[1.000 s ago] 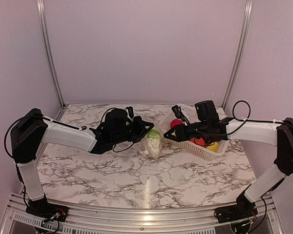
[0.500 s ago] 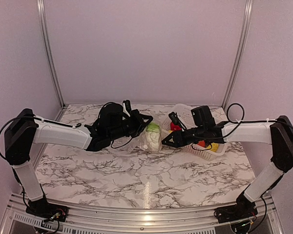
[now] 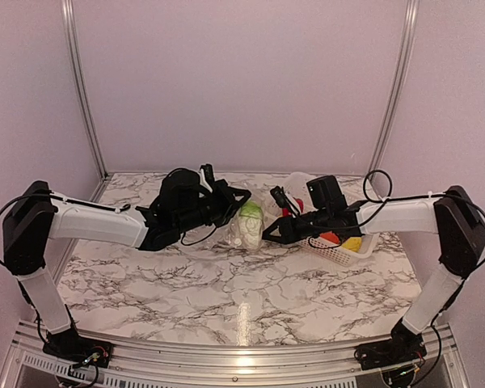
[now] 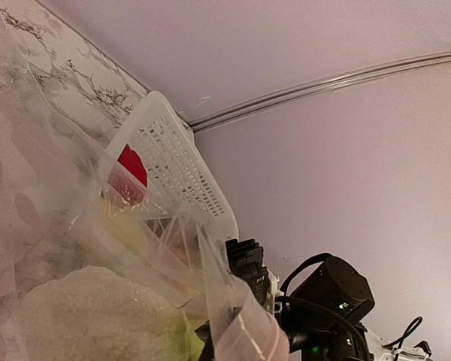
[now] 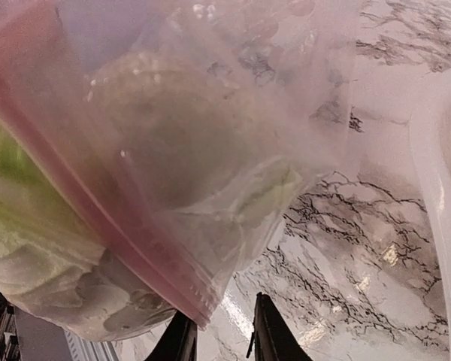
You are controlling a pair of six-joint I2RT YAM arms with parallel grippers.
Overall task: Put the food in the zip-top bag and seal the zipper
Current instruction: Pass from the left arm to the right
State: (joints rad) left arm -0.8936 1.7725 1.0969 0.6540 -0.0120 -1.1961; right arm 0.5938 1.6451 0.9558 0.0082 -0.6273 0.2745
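2 arms stretch in from the near edge of the marble desk (image 3: pixel 226 299), and we place everything by the white perforated basket (image 3: pixel 338 254), which sits toward the desk's far right.

Nearest, off the basket's near-left corner, the right claw (image 5: pixel 219 342) points at the zip-top bag (image 5: pixel 173 143). Its wrist view shows the 2 black fingertips (image 5: pixel 264 335) apart, with bare desk showing in the gap. The bag's lower corner hangs just above that gap and, as far as we can tell, touches neither finger. A pinkish band, the zipper (image 5: pixel 113 218), runs slantwise along that edge of the bag.

Just left of the basket, the bag sits between the 2 claws with the white cauliflower (image 3: pixel 244 233) inside it, green leaves uppermost.

Farther left of the basket, the left claw (image 3: pixel 230 202) is at the bag's upper-left edge. It is shut, most likely clamped on the plastic.

Inside the basket we see an orange piece (image 3: pixel 330 237) and a yellow piece (image 3: pixel 352 242) at the near end. The red pepper (image 4: pixel 133 164) lies toward the basket's far-left end, and from the left wrist it shows through the crinkled plastic.
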